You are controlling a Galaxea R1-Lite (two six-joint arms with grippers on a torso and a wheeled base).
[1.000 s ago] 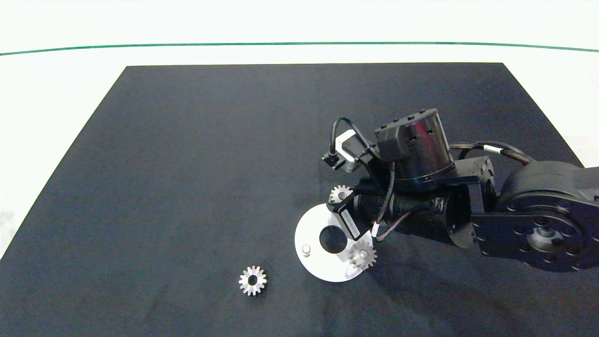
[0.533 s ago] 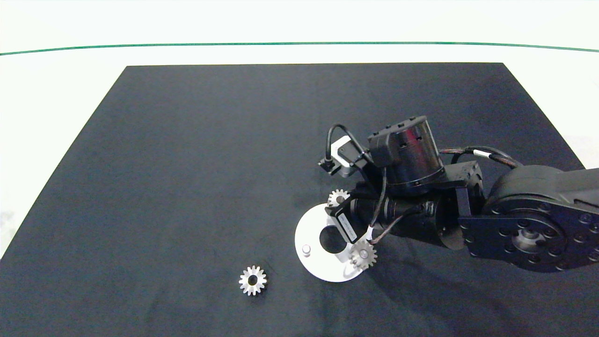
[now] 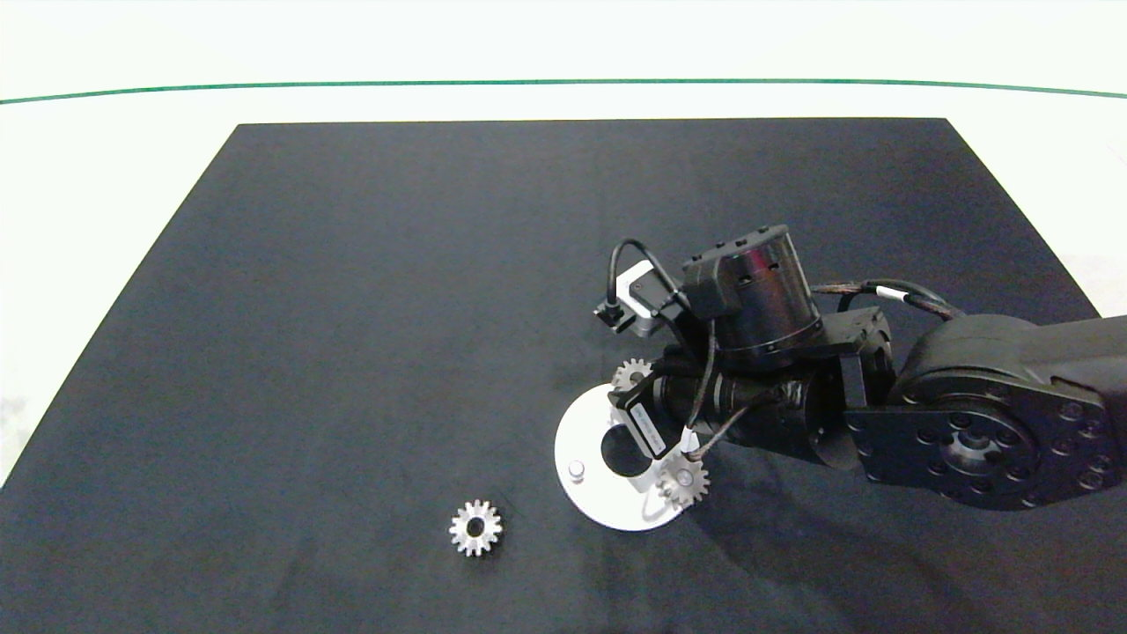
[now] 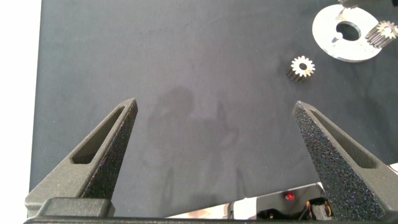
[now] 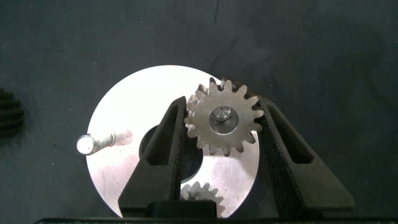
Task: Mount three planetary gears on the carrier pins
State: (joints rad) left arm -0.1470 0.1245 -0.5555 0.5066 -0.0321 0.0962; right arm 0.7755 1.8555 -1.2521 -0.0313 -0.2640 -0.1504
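1. From the head camera, my right arm comes in from the right edge and its wrist hangs over the white disc (image 3: 590, 493) on the black mat (image 3: 352, 308). One gear (image 3: 631, 375) shows at the disc's far edge and another gear (image 3: 684, 482) at its near right edge. One bare pin (image 3: 576, 469) stands on the disc's left part. A third gear (image 3: 475, 527) lies flat on the mat, left of the disc and apart from it.
2. From my left wrist camera, my left gripper (image 4: 214, 115) hangs over bare mat with fingers wide apart, holding nothing. The disc and the loose gear are well away from it.
3. From my right wrist camera, my right gripper (image 5: 222, 121) clamps a gear (image 5: 224, 123) between its fingers (image 5: 163, 155). That gear is held over a pin (image 5: 221, 114), whose tip shows in the bore.
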